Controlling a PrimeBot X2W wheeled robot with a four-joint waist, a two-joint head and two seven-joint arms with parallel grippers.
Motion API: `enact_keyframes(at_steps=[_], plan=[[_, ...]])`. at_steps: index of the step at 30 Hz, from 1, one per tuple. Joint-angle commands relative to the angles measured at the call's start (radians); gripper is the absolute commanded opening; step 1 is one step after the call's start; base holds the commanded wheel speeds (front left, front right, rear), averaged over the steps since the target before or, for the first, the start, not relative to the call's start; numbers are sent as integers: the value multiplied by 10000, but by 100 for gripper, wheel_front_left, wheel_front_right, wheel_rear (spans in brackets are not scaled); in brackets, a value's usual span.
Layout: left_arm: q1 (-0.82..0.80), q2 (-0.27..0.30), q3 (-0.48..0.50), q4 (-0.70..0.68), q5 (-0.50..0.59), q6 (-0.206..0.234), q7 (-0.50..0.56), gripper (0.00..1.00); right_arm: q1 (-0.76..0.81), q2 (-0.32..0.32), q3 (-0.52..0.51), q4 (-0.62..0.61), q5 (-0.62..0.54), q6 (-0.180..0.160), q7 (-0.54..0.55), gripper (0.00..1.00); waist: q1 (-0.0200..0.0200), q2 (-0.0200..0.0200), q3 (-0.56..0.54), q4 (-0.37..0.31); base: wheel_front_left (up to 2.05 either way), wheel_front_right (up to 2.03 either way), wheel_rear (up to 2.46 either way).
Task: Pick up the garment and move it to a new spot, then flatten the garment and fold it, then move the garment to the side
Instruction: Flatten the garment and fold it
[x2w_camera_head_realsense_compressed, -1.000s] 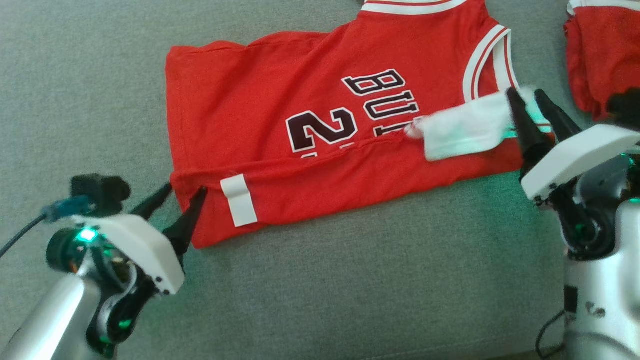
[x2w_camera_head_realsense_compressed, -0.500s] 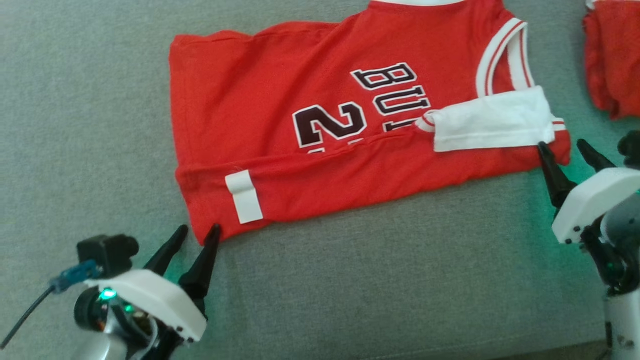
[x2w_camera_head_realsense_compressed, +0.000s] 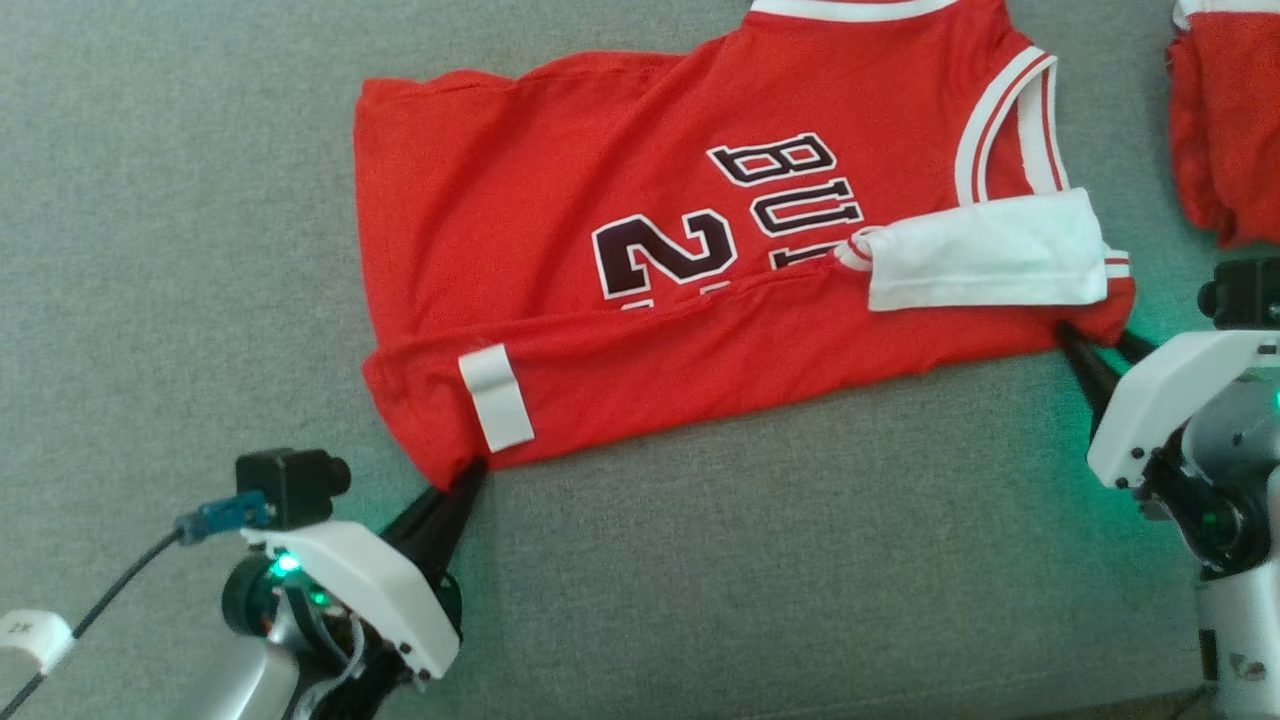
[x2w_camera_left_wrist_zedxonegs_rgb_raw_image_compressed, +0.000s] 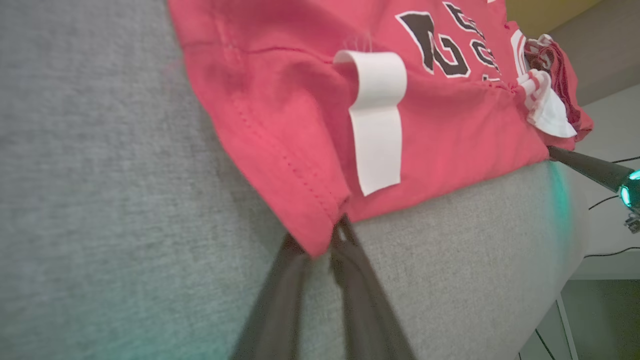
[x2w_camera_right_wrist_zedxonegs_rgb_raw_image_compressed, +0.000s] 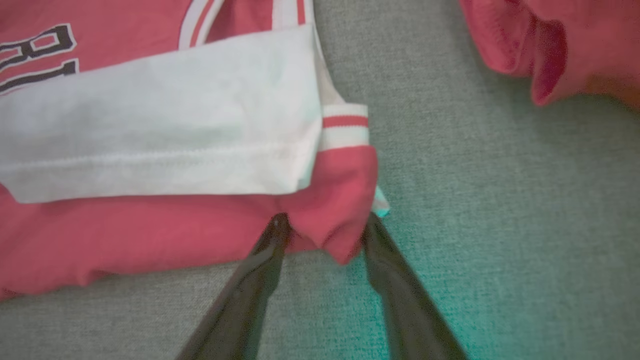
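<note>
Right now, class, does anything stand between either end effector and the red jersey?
Nothing visible does. The left end effector pinches the red jersey at its near hem corner; the right end effector, jaws open, straddles the shoulder corner.

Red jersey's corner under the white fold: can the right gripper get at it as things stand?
Probably yes. In the right wrist view the right gripper has its open fingers on either side of that corner of the red jersey, just below the white fold, with nothing else in the way.
</note>
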Motion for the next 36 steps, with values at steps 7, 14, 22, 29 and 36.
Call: enact_keyframes(at_steps=[7,14,22,29,36], plan=[[309,625,905,-788,-637,-155,72,0,357,-702,-285,-817,1090,-7,553,0,0,0,-429,70,0,0,0],[2263,1416,1181,-3002,-1278,64,451,0,2439,-2007,-828,-2479,2410,-7,2258,0,0,0,-455,165,0,0,0],[2541,767,772,-2007,-743,317,-262,100,3487,-1881,-961,-3012,2272,-7,2259,100,0,0,-314,311,0,0,0],[2090,1289,1545,-1454,-75,656,-827,100,3090,-2239,-1313,-4217,2586,-7,2263,100,0,0,-434,429,0,0,0],[-160,1361,1766,-1309,561,748,-830,100,244,-2424,-950,-4663,2155,-7,2259,100,0,0,200,753,0,0,0]])
